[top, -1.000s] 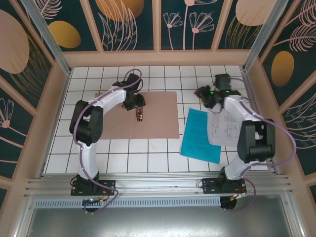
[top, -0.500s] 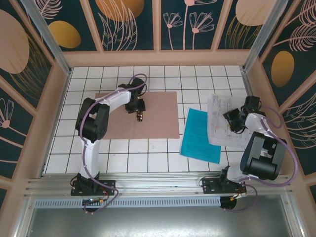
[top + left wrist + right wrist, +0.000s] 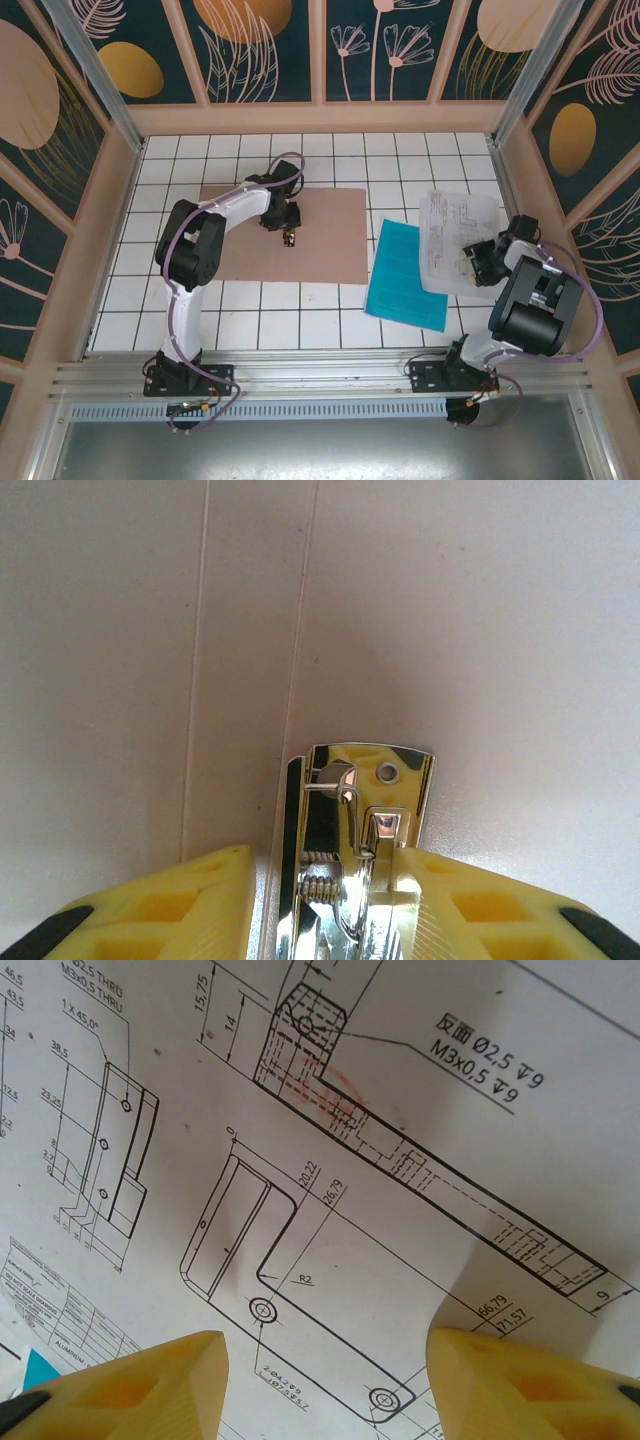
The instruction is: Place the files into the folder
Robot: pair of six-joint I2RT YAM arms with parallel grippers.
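The pinkish-brown folder (image 3: 330, 255) lies flat in the middle of the tiled table. My left gripper (image 3: 288, 237) is low over its upper middle. In the left wrist view the yellow fingers (image 3: 190, 910) straddle a shiny metal spring clip (image 3: 355, 810) fixed on the folder's inside (image 3: 450, 630). The right finger touches the clip and the left one stands a sliver off. The files lie to the right: a teal-blue sheet (image 3: 405, 275) and white printed sheets (image 3: 450, 225). My right gripper (image 3: 472, 262) hovers open just above a white sheet of technical drawings (image 3: 400, 1210).
Wooden walls (image 3: 320, 118) ring the table on three sides. A metal rail (image 3: 320, 372) runs along the near edge, with both arm bases on it. A corner of the teal sheet (image 3: 35, 1365) peeks out beside the right gripper's left finger.
My right arm swung from the back of the table down to the right side, over the white sheets, and its jaws widened. My left gripper crept slightly right and toward the front with the folder and narrowed around the clip.
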